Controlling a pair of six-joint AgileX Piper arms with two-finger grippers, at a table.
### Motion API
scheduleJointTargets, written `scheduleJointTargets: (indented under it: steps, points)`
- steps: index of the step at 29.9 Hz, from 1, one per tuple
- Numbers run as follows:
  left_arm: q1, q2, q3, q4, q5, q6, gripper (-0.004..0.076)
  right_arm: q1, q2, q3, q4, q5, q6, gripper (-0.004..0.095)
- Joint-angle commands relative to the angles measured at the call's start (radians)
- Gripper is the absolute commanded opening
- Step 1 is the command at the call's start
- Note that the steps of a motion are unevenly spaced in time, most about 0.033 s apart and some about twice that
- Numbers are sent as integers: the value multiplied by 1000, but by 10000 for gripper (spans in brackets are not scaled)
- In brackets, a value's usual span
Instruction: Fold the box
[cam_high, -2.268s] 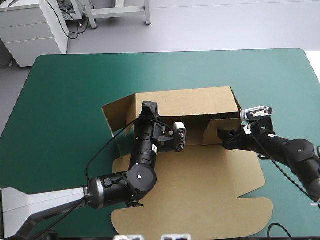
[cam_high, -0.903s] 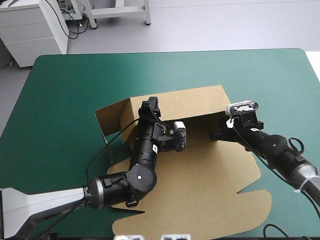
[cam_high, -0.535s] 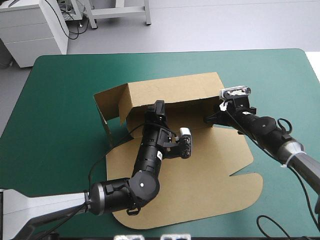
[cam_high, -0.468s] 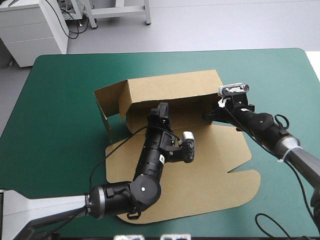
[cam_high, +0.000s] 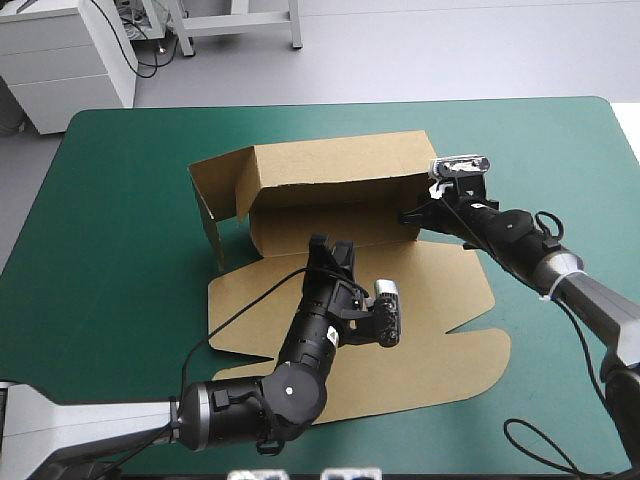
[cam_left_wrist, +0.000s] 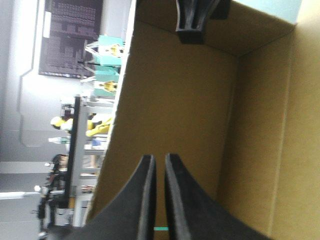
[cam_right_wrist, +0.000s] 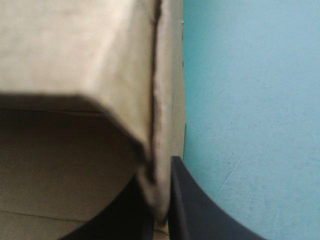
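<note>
In the high view, the box (cam_high: 340, 175) is seen at the middle of the bench (cam_high: 130, 200). Its broad sheet lies flat toward the near edge and 1 wall is raised toward the far edge. A side flap (cam_high: 213, 210) stands at that wall's left end. The right gripper (cam_high: 408, 215) is clamped on the wall's right end. The left gripper (cam_high: 330, 250) hovers over the flat sheet, near the wall. The step in hand is judged to be the raising and tucking of the walls. Next, the right end would probably need to be turned inward while the wall is braced from inside. Bare teal-green cover is left on all 4 sides.

In the left wrist view, the left gripper (cam_left_wrist: 156, 162) is all but closed, and nothing is held. The wall's inner corner lies ahead.

In the right wrist view, the board's edge is pinched in the right gripper (cam_right_wrist: 159, 185). Open bench lies just beside it for an outward swing.
</note>
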Motion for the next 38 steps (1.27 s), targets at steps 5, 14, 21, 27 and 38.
scheduleJointTargets:
  steps: [5,14,21,27,38]
  points:
    - [164,-97,-213,-445,-255,121,12,0,-30,-32,-3,35,32,-18]
    - [458,-207,-325,-1178,-271,626,12,-41,-30,-32,-66,75,87,-17]
    - [791,-345,-325,-1691,-270,847,12,-67,-30,-32,-234,95,240,-18]
    - [1113,-450,-303,-2043,-203,1087,12,-67,-30,-32,-277,103,276,-18]
    - [1777,-557,66,-2599,-48,1430,12,-67,-30,-32,-309,120,310,-18]
